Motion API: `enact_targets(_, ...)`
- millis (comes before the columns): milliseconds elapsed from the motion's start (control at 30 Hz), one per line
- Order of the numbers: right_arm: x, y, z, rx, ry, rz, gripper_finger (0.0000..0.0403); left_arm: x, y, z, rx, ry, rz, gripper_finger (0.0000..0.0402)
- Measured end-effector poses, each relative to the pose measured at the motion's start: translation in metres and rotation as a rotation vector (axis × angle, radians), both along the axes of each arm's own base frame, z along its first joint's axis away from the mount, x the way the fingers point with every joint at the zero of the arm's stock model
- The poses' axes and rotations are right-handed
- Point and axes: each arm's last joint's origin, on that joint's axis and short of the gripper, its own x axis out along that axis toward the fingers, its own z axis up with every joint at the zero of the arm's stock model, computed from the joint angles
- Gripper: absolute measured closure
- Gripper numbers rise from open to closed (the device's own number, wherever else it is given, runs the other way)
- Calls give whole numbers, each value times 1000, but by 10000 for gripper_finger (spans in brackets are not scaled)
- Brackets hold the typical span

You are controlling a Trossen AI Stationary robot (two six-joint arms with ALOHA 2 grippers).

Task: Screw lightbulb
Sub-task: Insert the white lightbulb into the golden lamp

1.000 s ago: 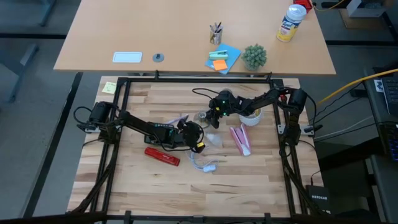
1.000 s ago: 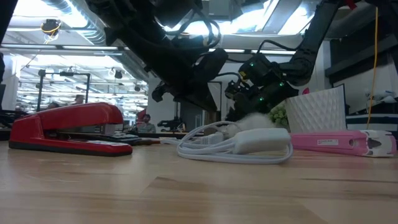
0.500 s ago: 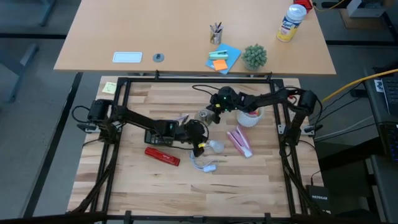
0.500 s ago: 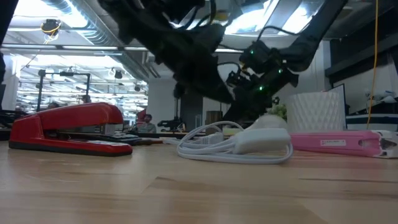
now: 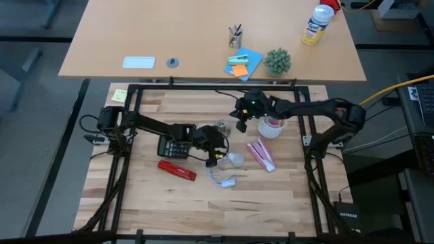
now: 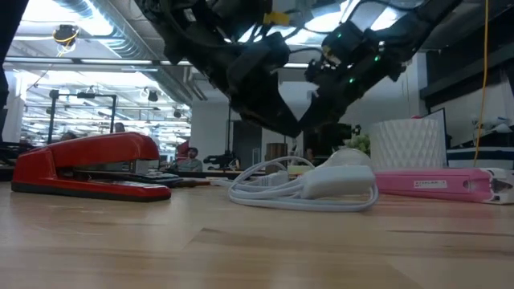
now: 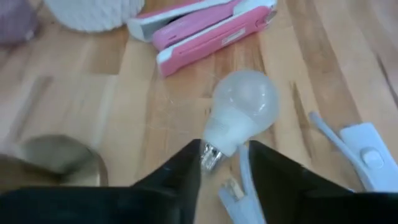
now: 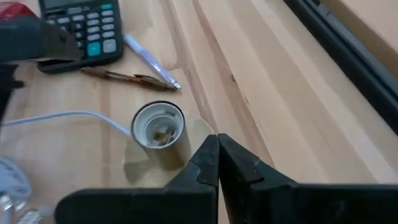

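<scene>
The white lightbulb [image 7: 244, 111] lies on its side on the wooden table, also seen in the high view [image 5: 235, 160]. Its metal screw end [image 7: 210, 157] points toward my left gripper [image 7: 224, 167]. That gripper [image 5: 218, 154] is open and low over the table, with its fingertips above the screw end. The socket [image 8: 158, 124], a white-lined holder on a round base, stands on the table [image 5: 222, 125]. My right gripper [image 8: 217, 158] is shut and empty, raised above the table just far and right of the socket [image 5: 239, 116]. My left gripper has nothing between its open fingertips. The bulb rests on the table.
A calculator [image 5: 173, 146], a red stapler [image 5: 178, 169] and a white corded switch [image 5: 224, 179] lie around the left gripper. A pink stapler [image 5: 262, 153] and a white textured cup [image 5: 272, 127] are to the right. A pen [image 8: 149, 59] lies near the socket.
My right gripper has risen and drawn back from the socket toward the table's far right, still shut. My left arm has swung toward the far edge, uncovering the calculator, while its gripper has stayed by the bulb.
</scene>
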Motion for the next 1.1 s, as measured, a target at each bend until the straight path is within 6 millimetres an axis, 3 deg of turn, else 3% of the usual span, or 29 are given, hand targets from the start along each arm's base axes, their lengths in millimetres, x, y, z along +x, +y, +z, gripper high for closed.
enact_targets(133, -11, 6, 19, 23, -25, -2, 395, 2, -1, 3, 99, -43, -81, 216)
enact_targets(267, -19, 19, 41, 42, -89, 10, 395, 4, 4, 1, 138, -48, -96, 192)
enact_targets(500, -24, 51, 73, 4, -228, 115, 395, 7, 11, 5, 146, -104, -82, 199)
enact_targets(700, -28, 73, 86, -2, -276, 132, 395, 9, 9, 7, 146, -143, -116, 201)
enact_targets(1100, -30, 112, 98, 25, -339, 258, 395, 31, -4, -31, 145, -118, -192, 201)
